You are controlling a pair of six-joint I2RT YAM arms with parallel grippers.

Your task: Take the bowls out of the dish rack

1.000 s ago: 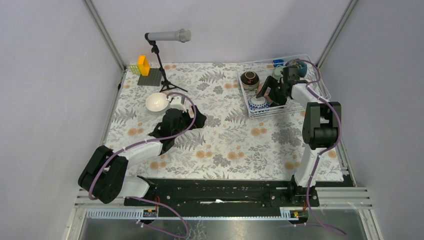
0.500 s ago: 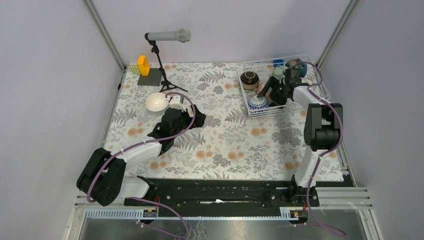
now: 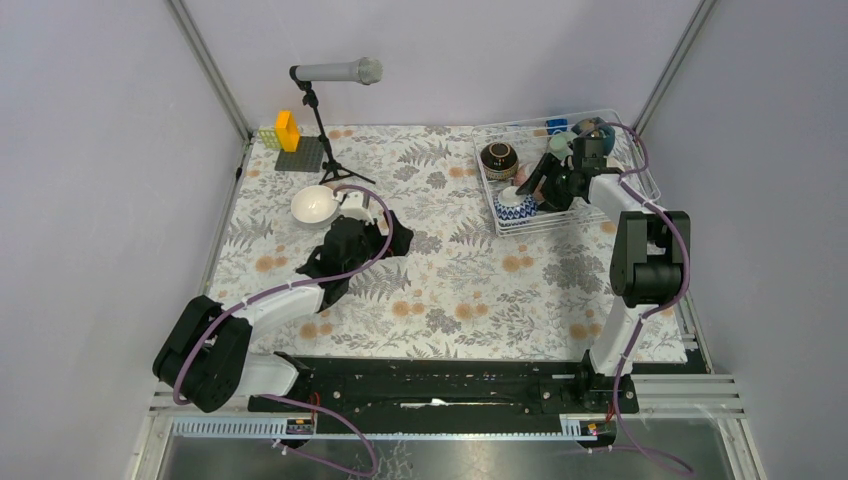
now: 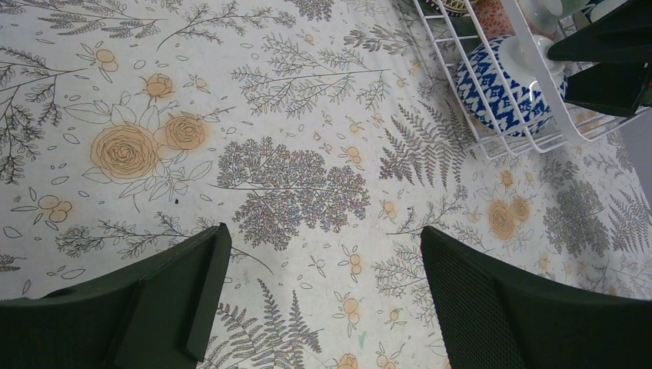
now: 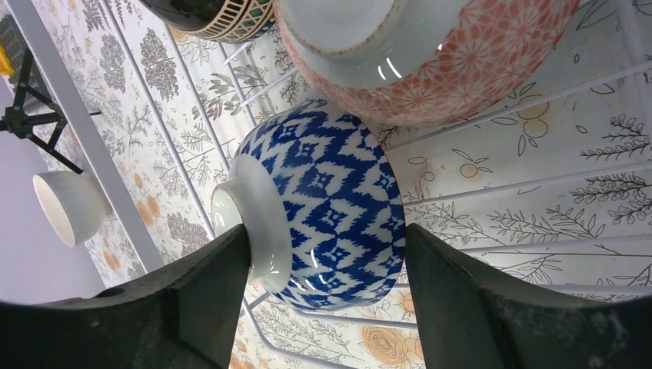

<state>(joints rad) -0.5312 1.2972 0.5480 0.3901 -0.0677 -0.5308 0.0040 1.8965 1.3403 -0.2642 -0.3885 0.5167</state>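
Right jaws closer around blue-and-white bowl, grip uncertain; left jaws wide, empty.

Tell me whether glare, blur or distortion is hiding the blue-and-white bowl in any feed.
Right wrist: blue-and-white bowl sharp, small glints on its glaze and on the pink bowl, hiding nothing. Left wrist: crisp, evenly lit, bowl only in the top right corner behind dish rack wires. Top external: even light, soft shadows, bowl small, right arm crowding it.
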